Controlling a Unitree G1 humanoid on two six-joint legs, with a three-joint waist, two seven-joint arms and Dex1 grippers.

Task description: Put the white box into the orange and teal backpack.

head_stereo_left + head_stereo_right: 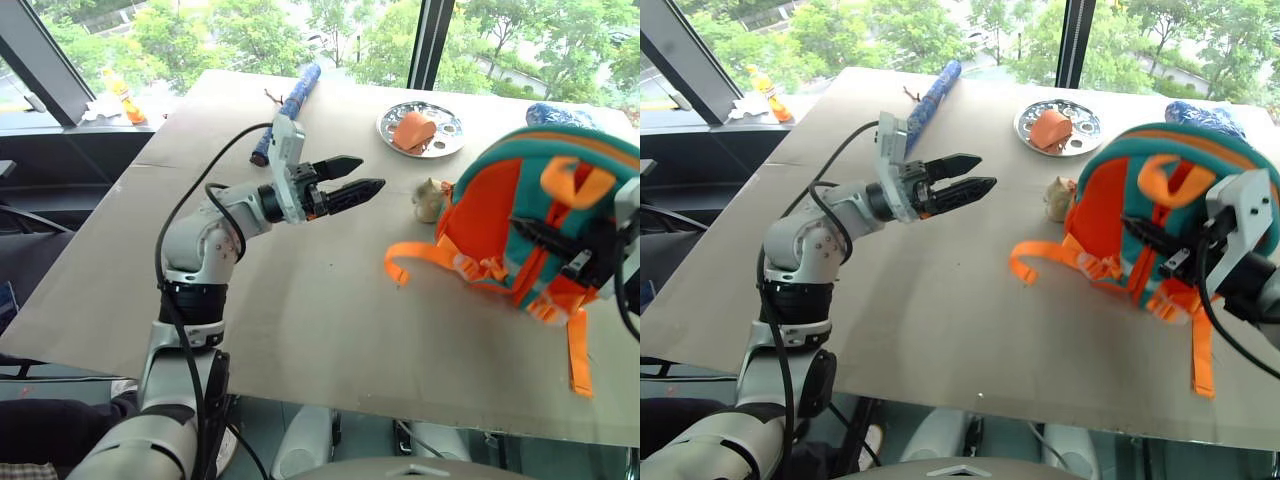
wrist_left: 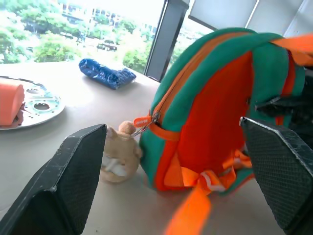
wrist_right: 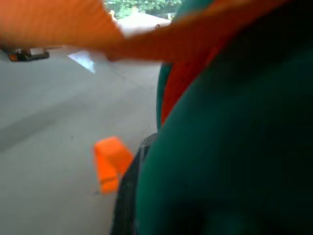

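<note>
left gripper (image 1: 362, 176): we see it hanging empty mid-frame, fingers spread wide, aimed toward the backpack.
orange and teal backpack (image 1: 520, 215): right of frame, upright.
right gripper (image 1: 1145, 238): nearer, tips against the backpack; can't tell its spread.
white box: we can't spot it, maybe already inside.

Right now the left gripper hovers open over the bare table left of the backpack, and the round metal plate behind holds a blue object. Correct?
Not quite. The object on the round metal plate is orange, as the left eye view shows. The left gripper does hover open over the table, left of the backpack.
</note>
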